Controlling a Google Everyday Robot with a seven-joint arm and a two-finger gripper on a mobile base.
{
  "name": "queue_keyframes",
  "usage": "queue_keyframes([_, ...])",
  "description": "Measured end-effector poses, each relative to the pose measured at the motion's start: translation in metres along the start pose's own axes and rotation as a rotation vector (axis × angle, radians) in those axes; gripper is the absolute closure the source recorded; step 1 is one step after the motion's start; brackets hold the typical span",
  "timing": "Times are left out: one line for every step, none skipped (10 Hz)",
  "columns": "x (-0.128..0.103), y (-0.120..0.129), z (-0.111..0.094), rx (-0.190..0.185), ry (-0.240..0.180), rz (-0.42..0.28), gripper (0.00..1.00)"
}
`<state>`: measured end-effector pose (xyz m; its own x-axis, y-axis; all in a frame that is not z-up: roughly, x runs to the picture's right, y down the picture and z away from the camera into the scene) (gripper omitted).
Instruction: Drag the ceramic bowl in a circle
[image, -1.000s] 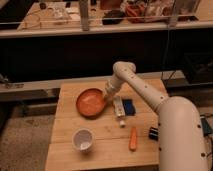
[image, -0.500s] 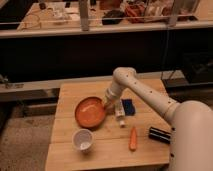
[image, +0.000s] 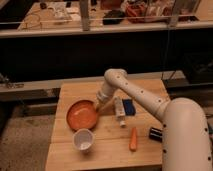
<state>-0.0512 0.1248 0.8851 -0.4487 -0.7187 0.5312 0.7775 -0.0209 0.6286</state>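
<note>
Bowl (image: 80, 116) count is one: a round, shallow, orange-red dish on the wooden table (image: 110, 151). It sits left of the table's middle, flat and upright with its opening facing up. Being round, it has no long axis and points no particular way.

One gripper (image: 99, 105) is in view, at the bowl's right rim, touching it or just above it. It is shut; whether it is clamped on the rim cannot be told. The one white arm (image: 140, 97) comes in from the lower right, bends at a joint above the table's middle and drops down-left to the rim.

One white cup (image: 83, 140) stands upright just in front of the bowl, near it; whether the two touch cannot be told. One white tube (image: 119, 111) lies right of the gripper, its length running roughly from the back of the table to the front. One blue thing (image: 129, 107) lies just beside the tube on its right. One orange stick (image: 133, 139), carrot-like, lies nearer the front edge, also running back to front. One dark cylinder (image: 155, 133) lies on its right, next to the robot's body.
</note>
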Motion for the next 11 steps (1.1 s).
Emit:
queue_keyframes([0.0021, -0.0006, 0.0021, 0.002, 0.001, -0.012, 1.00])
queue_keyframes([0.0030, -0.0023, 0.0034, 0.003, -0.001, -0.017, 1.00])
queue_keyframes([0.0034, -0.0032, 0.0038, 0.004, -0.002, -0.018, 1.00])
queue_keyframes([0.0033, -0.0030, 0.0037, 0.004, -0.002, -0.018, 1.00])
queue_keyframes([0.0030, -0.0024, 0.0033, 0.004, -0.001, -0.017, 1.00])
queue_keyframes([0.0031, -0.0025, 0.0033, 0.004, -0.001, -0.017, 1.00])
queue_keyframes([0.0031, -0.0027, 0.0036, 0.004, -0.001, -0.017, 1.00])
queue_keyframes([0.0030, -0.0024, 0.0039, 0.004, -0.002, -0.017, 1.00])
queue_keyframes([0.0029, -0.0023, 0.0038, 0.004, -0.001, -0.017, 1.00])
queue_keyframes([0.0026, -0.0018, 0.0041, 0.004, -0.002, -0.016, 1.00])
queue_keyframes([0.0022, -0.0013, 0.0045, 0.004, -0.003, -0.015, 1.00])
